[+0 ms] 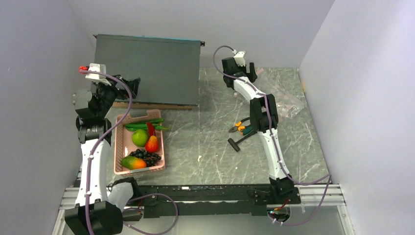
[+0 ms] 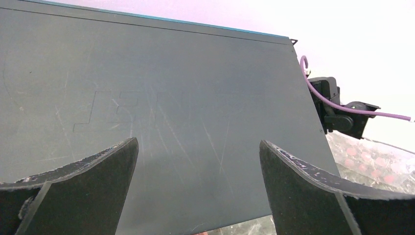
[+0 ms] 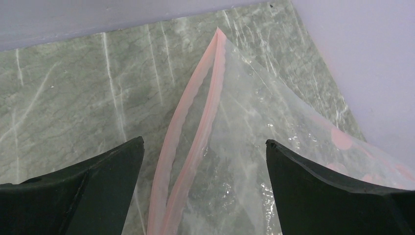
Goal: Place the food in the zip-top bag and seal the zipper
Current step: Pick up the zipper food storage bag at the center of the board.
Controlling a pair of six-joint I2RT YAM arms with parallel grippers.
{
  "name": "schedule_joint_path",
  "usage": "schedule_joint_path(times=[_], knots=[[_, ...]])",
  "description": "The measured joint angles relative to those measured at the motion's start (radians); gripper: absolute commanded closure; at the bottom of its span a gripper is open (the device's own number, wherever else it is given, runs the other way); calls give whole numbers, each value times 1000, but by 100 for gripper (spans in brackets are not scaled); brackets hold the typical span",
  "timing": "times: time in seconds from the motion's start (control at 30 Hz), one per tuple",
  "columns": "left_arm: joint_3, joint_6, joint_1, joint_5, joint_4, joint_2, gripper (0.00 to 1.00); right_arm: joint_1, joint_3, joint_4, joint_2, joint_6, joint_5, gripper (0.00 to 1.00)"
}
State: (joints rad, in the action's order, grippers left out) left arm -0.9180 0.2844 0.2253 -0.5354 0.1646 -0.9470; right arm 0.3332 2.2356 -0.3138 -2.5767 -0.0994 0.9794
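Note:
The food lies in a pink slotted basket at the left: a green apple, a red-orange fruit, a green-orange mango, a dark grape bunch, long green pods and a red chili. The clear zip-top bag lies flat at the far right. Its pink zipper is parted. My right gripper hovers open over the bag's mouth, also seen from above. My left gripper is open and empty before a dark panel, away from the food.
The dark grey panel lies at the back left. Orange- and green-handled pliers and a black T-handled tool lie beside the right arm. Walls close in on the left, back and right.

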Motion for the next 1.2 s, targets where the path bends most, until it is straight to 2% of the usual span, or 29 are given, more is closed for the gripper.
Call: schedule_joint_path(times=[0.2,0.43,0.73,0.9,1.03,1.2], knots=[[0,3,1,-4,4,-2,1,-3,10,31,-45,21,11,13],[0,10,1,-10,4,-13,1,-15,64,-20,-73,-32,-5,23],[0,17,1,-12,8,-13,1,-37,75,-92,-73,-76,-50,27],[0,18,4,-17,8,-13,1,-43,75,-116,-73,-93,-58,43],[0,18,6,-17,8,-13,1,-44,75,-129,-73,-102,-64,60],[0,18,7,-17,8,-13,1,-44,75,-133,-73,-107,-66,65]])
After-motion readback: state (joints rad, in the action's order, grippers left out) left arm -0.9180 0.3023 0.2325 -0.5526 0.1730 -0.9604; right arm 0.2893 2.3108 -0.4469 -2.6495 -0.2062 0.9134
